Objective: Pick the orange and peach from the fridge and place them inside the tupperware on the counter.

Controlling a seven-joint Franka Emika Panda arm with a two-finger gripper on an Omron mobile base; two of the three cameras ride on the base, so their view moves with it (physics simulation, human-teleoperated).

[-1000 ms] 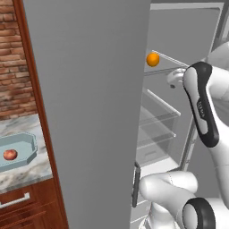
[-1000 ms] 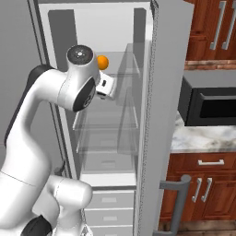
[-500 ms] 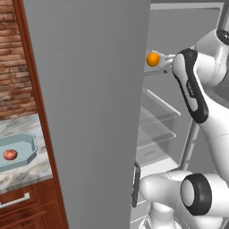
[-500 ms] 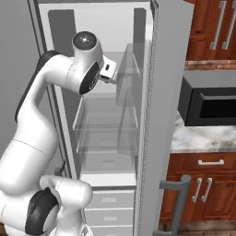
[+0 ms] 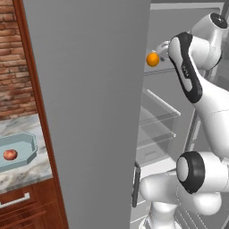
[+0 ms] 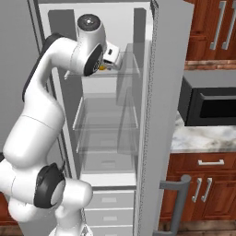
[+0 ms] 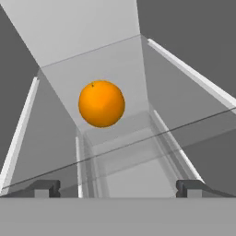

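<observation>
One smooth round orange [image 7: 101,103] on glass shelf [image 7: 138,138]

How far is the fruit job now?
Done: the peach lies in the tupperware on the counter. In hand: the open claw faces the orange on a fridge shelf, not gripping. Left: grasp it and carry it to the tupperware.

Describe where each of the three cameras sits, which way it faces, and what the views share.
Left base view: behind-left, facing the grey fridge door; arm at right; pale blue-grey octagonal tupperware holds the reddish-pink peach.
Right base view: behind-right, facing the white fridge interior; arm at left.
Hand view: on the hand, facing the bright orange ball; open gripper below.
Shared: the orange.
</observation>
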